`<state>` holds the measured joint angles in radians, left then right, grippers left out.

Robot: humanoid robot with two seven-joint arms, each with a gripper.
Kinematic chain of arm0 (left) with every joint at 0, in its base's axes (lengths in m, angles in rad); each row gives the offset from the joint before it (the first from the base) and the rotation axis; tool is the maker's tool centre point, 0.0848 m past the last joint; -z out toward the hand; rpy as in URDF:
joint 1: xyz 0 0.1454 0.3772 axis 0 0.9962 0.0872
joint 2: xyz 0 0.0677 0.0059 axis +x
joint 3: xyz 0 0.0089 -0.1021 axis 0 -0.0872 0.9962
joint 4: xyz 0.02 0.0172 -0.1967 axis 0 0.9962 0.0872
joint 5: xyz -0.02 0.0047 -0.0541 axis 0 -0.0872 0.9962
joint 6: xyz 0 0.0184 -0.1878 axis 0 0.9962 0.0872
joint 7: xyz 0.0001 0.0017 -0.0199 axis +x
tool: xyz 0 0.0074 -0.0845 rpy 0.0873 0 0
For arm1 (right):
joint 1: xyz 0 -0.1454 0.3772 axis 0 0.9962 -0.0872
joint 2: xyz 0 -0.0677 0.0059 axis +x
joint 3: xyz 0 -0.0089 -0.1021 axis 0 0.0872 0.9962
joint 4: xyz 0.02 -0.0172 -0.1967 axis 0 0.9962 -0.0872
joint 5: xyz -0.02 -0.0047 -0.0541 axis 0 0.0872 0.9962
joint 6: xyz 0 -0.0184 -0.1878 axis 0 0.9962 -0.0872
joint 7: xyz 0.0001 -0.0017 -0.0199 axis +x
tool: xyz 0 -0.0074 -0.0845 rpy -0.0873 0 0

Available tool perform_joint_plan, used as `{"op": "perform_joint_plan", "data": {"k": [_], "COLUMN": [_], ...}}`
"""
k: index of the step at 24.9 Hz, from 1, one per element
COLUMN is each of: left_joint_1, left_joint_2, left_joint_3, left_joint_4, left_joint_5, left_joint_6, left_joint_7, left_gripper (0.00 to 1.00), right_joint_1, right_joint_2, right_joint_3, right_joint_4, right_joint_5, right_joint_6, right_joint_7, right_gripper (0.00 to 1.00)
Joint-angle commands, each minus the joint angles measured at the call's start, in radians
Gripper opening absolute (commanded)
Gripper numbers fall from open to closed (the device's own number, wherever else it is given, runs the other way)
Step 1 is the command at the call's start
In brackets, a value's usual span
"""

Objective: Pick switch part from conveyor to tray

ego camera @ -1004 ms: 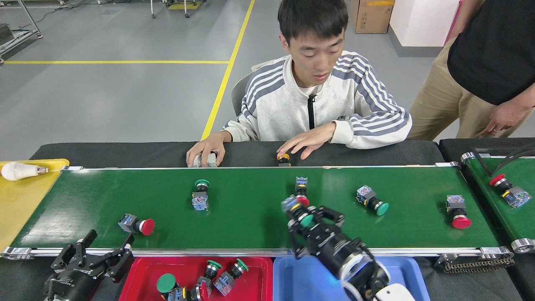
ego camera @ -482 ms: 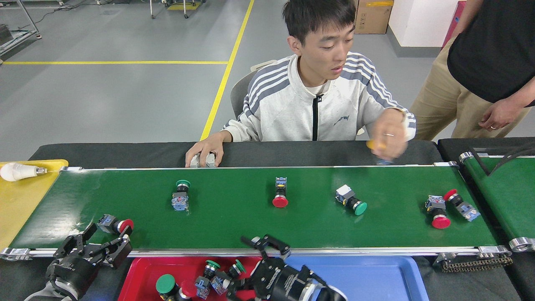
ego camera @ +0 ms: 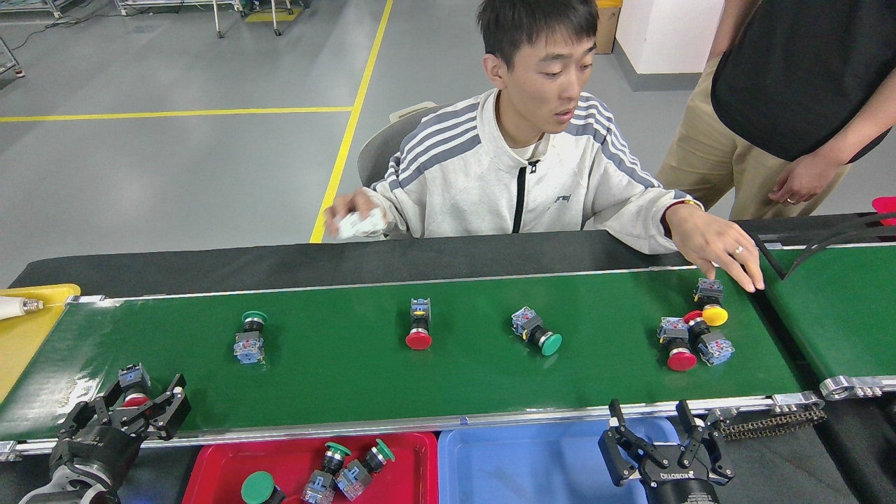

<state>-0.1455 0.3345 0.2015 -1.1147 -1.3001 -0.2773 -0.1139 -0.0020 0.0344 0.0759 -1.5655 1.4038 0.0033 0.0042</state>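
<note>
Since half a second ago the right tool (ego camera: 661, 437) has swung from the red tray over to the blue tray's right end at about 5 o'clock, fingers spread and empty, while every switch on the belt has drifted leftward. At 7 o'clock the left tool (ego camera: 129, 409) sits at the belt's near left corner with its fingers either side of a red-capped switch part (ego camera: 133, 388); whether it has clenched on it I cannot tell. The red tray (ego camera: 210, 469) at 6 o'clock holds green-capped switches (ego camera: 336, 465) (apparently sorted there by hand-off from the belt), and the blue tray (ego camera: 518, 465) beside it looks bare. On the conveyor (ego camera: 350, 378) lie a green switch (ego camera: 250, 336), a red one (ego camera: 418, 325), another green (ego camera: 537, 332), and a cluster at 3 o'clock (ego camera: 689, 336), where a person's hand (ego camera: 721, 248) is probably feeding new parts on. A yellow tray (ego camera: 28, 329) at 9 o'clock carries a bulb (ego camera: 14, 306).
</note>
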Motion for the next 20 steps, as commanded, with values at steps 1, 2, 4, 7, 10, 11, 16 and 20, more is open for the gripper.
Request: {"op": "perform_joint_plan", "data": {"k": [1, 2, 4, 7, 10, 11, 16, 20], "left_joint_1": [-0.014, -0.011, -0.008, 0.018, 0.103, 0.144, 0.257, 0.262], "left_joint_2": [-0.002, -0.002, -0.008, -0.023, -0.048, -0.052, -0.072, -0.1], "left_joint_3": [0.004, 0.004, 0.003, -0.001, -0.002, -0.007, -0.02, -0.024], "left_joint_4": [-0.005, -0.005, -0.013, -0.088, -0.246, -0.301, -0.456, -0.504], "left_joint_5": [0.004, 0.005, 0.007, 0.005, 0.002, 0.002, 0.001, 0.001], "left_joint_6": [0.003, 0.001, -0.002, -0.072, -0.21, -0.29, -0.508, -0.508], "left_joint_7": [0.016, 0.016, 0.017, 0.016, 0.006, 0.005, -0.041, -0.043], "left_gripper": [0.1, 0.08, 0.06, 0.03, 0.05, 0.08, 0.86, 1.0], "right_joint_1": [-0.094, -0.147, -0.208, -0.256, -0.274, -0.285, -0.391, -0.473], "right_joint_2": [-0.007, -0.01, -0.016, -0.036, -0.027, -0.025, 0.047, 0.047], "right_joint_3": [0.064, 0.09, 0.143, 0.185, 0.186, 0.191, 0.191, 0.257], "right_joint_4": [0.07, 0.12, 0.168, 0.206, 0.243, 0.26, 0.398, 0.49], "right_joint_5": [0.023, 0.026, 0.018, 0.015, 0.015, 0.015, 0.02, 0.026], "right_joint_6": [0.006, 0.003, -0.028, -0.141, -0.163, -0.166, -0.158, -0.164], "right_joint_7": [0.063, 0.077, 0.082, 0.115, 0.218, 0.221, 0.221, 0.22], "right_gripper": [1.0, 1.0, 1.0, 1.0, 1.0, 1.0, 0.98, 0.49]}}
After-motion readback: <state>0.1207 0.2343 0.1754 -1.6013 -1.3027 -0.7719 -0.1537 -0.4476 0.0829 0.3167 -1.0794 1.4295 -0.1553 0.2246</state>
